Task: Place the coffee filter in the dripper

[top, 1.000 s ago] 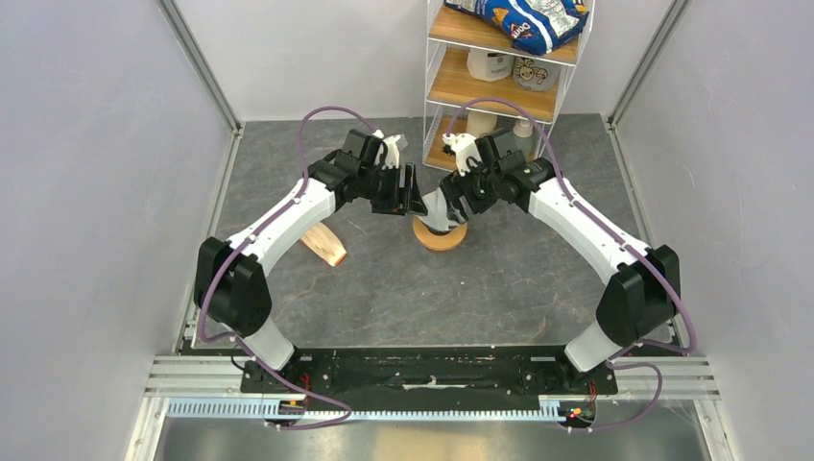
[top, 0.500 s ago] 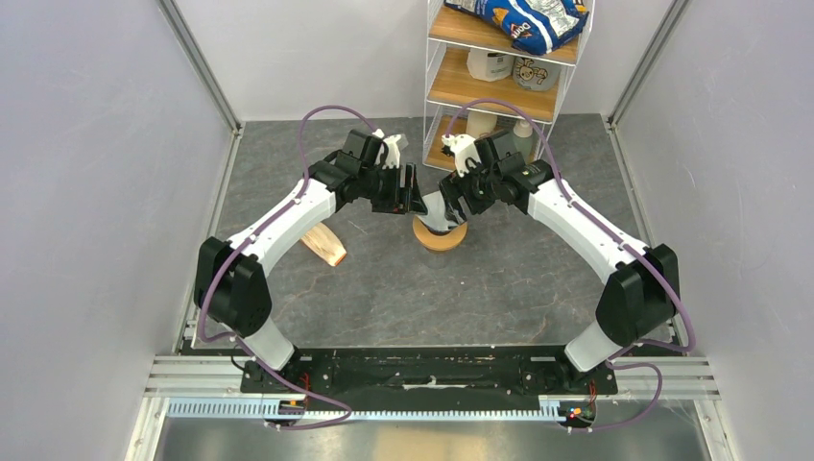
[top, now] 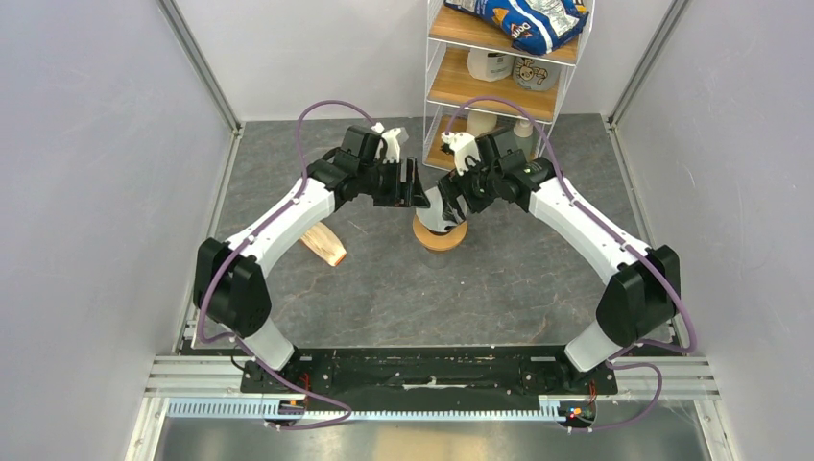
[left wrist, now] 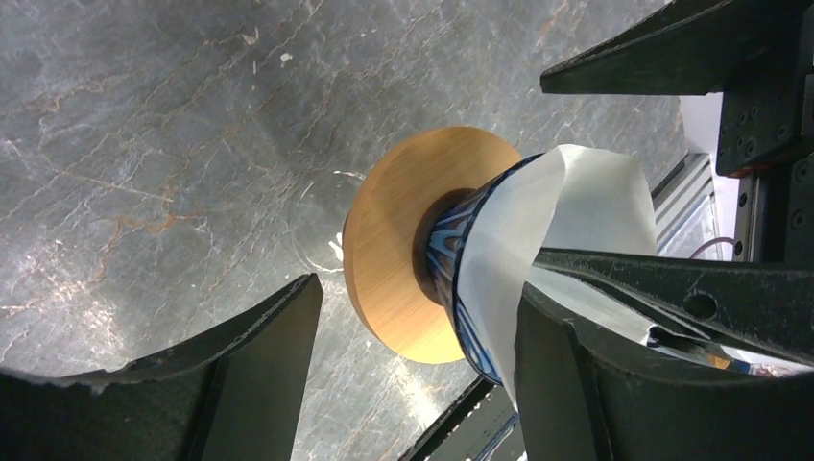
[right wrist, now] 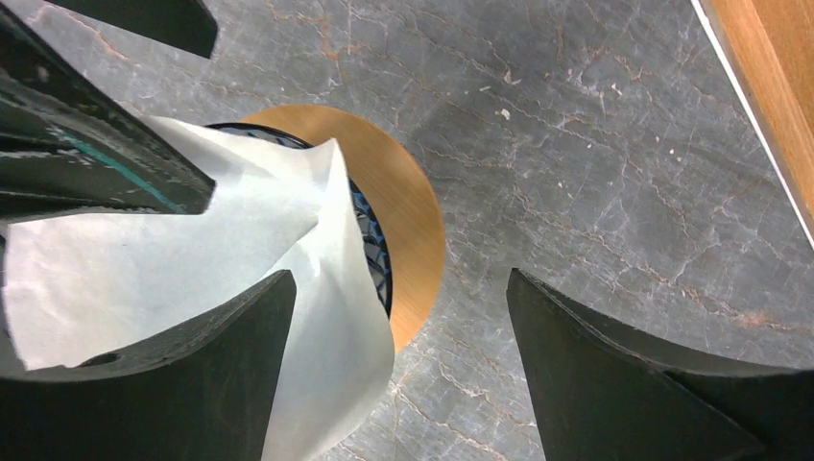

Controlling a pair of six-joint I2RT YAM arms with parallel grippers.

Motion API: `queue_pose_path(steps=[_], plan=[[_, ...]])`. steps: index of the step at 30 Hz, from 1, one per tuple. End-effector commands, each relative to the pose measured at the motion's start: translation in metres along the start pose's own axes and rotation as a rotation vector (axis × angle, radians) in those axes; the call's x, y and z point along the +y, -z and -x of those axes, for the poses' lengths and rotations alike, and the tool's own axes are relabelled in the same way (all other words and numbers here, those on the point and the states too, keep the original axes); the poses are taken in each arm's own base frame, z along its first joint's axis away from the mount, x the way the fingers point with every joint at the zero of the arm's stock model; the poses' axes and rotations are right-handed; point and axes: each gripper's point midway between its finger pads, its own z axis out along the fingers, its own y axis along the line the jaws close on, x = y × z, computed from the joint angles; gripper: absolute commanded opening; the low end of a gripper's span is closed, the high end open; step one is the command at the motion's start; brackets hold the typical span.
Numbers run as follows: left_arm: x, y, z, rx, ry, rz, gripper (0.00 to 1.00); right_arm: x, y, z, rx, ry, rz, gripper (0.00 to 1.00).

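- The coffee filter (right wrist: 192,250) sits loosely in the dripper (left wrist: 449,259); it is crumpled and a flap hangs over the rim.
- The left gripper (left wrist: 418,307) and the right gripper (right wrist: 401,288) are both spread and grasp nothing.
- Left to do, I think: seat the filter properly.

I see soft, even light from above, with only faint shadows on the grey marbled tabletop (top: 480,288). Both wrist views are sharp mid-frame; the nearest dark edges blur slightly.
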Motion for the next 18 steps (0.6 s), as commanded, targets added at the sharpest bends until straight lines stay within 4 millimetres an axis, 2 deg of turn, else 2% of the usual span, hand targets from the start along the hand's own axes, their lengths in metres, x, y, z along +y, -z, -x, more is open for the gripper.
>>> queue_pose_path(steps=[1,5,11,18], plan=[[-0.038,0.026,0.038,-0.127,-0.074,-0.098,0.76,0.012,0.03,0.039,-0.124,0.022,0.035,0.9],[-0.046,0.031,0.04,-0.134,-0.078,-0.12,0.76,0.014,0.036,0.047,-0.144,0.025,0.04,0.9],[-0.047,0.042,0.042,-0.147,-0.091,-0.104,0.77,0.015,0.047,0.054,-0.168,0.041,0.033,0.92],[-0.045,0.058,0.051,-0.184,-0.073,-0.088,0.78,0.022,0.071,0.066,-0.226,0.085,0.043,0.94]])
